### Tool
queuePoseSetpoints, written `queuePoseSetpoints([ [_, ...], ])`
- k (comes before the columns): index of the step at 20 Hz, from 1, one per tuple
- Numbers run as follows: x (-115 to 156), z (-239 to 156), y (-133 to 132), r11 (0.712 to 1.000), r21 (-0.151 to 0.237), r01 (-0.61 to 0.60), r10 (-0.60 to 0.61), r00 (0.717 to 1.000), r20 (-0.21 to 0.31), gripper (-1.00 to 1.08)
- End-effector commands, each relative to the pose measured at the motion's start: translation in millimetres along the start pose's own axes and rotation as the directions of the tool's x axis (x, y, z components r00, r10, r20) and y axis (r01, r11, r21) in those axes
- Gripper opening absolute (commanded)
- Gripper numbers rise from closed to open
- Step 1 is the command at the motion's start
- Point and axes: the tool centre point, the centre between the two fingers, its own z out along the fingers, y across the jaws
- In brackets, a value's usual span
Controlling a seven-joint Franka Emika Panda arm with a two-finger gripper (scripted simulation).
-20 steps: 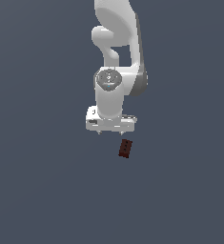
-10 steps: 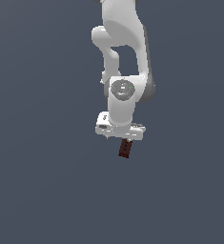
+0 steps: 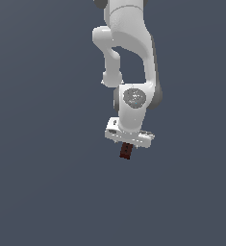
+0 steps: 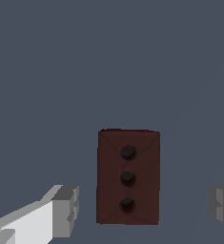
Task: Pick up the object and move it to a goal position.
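The object (image 3: 126, 151) is a small dark reddish-brown rectangular block, and it shows just under the white hand in the exterior view. In the wrist view the object (image 4: 127, 176) has three dark round marks in a row along its middle. My gripper (image 3: 128, 143) hangs directly over it. The gripper (image 4: 144, 206) is open, with one grey fingertip (image 4: 66, 209) on one side of the block and the other fingertip (image 4: 223, 202) far off on the opposite side. Neither finger touches the block, and there are clear gaps on both sides.
A plain dark blue-grey surface (image 3: 47, 182) fills the whole background. The white arm (image 3: 129, 57) rises from the hand to the top of the exterior view.
The hand has come down and moved toward the exterior view's right, so it now sits right above the block. The block has stayed where it was.
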Motion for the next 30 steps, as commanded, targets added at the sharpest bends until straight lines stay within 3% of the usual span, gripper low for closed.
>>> queuePoseSetpoints([
  [1,0,3,-4,1.000,0.001,-0.015,0.015,1.000,-0.004,1.00],
  [9,0,8,-6,1.000,0.001,-0.018,0.018,1.000,-0.005,1.00],
  [23,0,55,-7,1.000,0.002,-0.022,0.022,1.000,-0.006,1.00],
  [24,0,55,-7,1.000,0.002,-0.022,0.022,1.000,-0.006,-1.00],
  [30,0,55,-7,1.000,0.002,-0.022,0.022,1.000,-0.006,-1.00],
])
